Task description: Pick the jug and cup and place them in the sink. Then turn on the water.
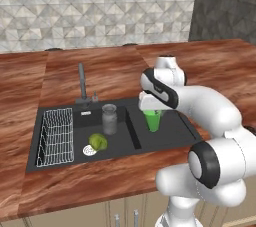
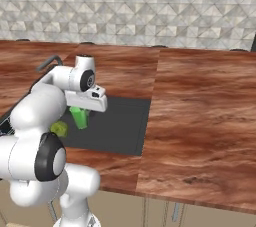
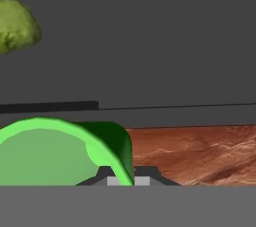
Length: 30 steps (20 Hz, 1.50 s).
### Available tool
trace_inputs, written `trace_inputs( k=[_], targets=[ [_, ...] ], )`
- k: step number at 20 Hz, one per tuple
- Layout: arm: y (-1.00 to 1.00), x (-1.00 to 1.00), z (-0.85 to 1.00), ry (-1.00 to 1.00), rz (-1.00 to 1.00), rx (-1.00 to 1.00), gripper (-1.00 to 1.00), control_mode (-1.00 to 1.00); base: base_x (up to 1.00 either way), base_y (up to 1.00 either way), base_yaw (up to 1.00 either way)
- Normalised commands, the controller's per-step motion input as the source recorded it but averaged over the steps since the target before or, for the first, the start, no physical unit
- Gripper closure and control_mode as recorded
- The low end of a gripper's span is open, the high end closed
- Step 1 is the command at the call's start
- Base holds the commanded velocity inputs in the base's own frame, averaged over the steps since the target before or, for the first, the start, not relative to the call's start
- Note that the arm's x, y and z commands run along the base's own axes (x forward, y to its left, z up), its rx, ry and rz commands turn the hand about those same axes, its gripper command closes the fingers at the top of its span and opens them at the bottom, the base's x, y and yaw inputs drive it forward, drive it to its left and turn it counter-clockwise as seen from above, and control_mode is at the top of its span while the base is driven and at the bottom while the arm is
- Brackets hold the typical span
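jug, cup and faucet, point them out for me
jug [image 1: 109, 119], left base view, on the middle of its grey body
cup [image 1: 153, 121], left base view, on its green side below the end effector
faucet [image 1: 82, 82], left base view, on its upright dark pipe

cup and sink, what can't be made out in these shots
- Cup: in the left base view the arm covers its rim, hiding whether the fingers grip it. In the hand view the bottom edge cuts it off.
- Cup's base: neither base view settles if it touches the sink floor.
- Faucet: in the right base view the arm hides most of it.
- Jug: the right base view hides it behind the arm.
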Motion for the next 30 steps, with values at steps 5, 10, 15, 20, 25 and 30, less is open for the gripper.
trace_inputs(
  k=[5, 10, 15, 20, 25, 30],
  targets=[
    [0.19, 0.14, -0.01, 0.0, 0.0, 0.0, 1.0, -1.0, 0.0, 0.0, 0.0],
    [0.05, 0.32, 0.0, 0.0, 0.0, 0.0, 1.0, -1.0, 0.0, 0.0, 0.0],
    [0.0, 0.39, 0.0, 0.0, 0.0, 0.0, 1.0, -1.0, 0.0, 0.0, 0.0],
    [-0.03, 0.43, 0.0, 0.0, 0.0, 0.0, 1.0, -1.0, 0.0, 0.0, 0.0],
    [-0.11, 0.32, 0.0, 0.0, 0.0, 0.0, 1.0, -1.0, 0.0, 0.0, 0.0],
    [0.0, 0.25, -0.07, 0.0, 0.0, 0.0, 1.0, -1.0, 0.0, 0.0, 0.0]
  ],
)
